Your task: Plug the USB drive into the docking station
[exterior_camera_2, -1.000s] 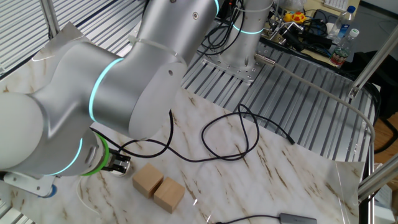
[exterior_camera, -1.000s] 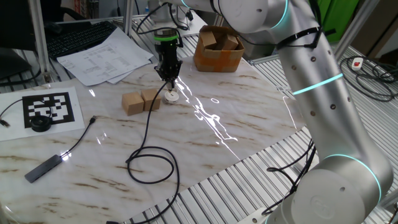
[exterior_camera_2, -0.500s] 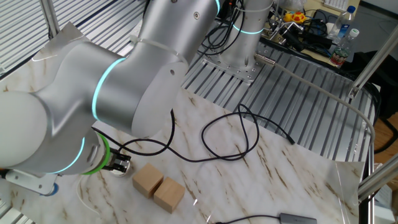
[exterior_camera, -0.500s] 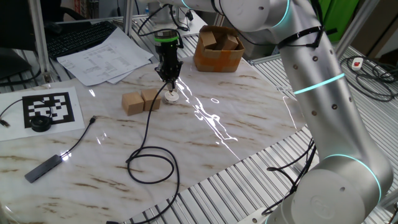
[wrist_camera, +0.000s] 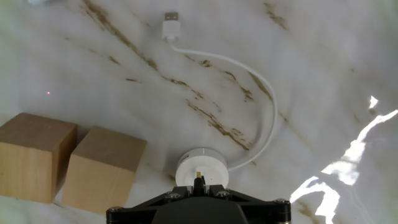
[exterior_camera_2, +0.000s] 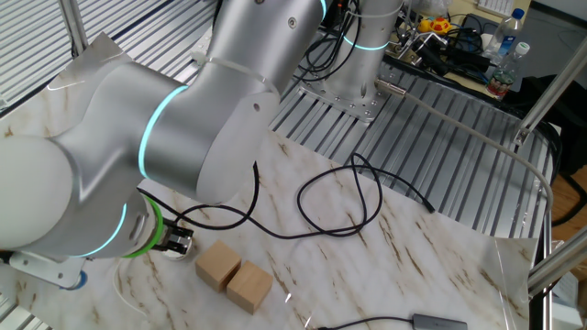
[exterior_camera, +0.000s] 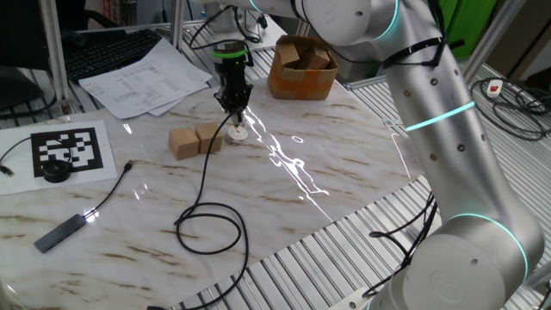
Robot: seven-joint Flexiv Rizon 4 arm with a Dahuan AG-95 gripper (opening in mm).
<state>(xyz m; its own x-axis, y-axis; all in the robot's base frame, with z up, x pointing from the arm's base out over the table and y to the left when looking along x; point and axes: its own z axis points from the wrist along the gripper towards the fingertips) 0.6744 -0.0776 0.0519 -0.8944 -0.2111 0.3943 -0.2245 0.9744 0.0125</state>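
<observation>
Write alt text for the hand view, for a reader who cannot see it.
Seen from the hand camera, a small gold-coloured tip sits at the near edge of a round white docking station on a marble table. A white cable curves from the disc to a loose USB connector at the top. Two tan wooden blocks sit side by side at left.

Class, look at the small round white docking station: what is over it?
The docking station has a small gold-coloured tip, the USB drive, over its near rim, at the gripper's fingers. The gripper's dark body covers whether it is fully seated.
</observation>
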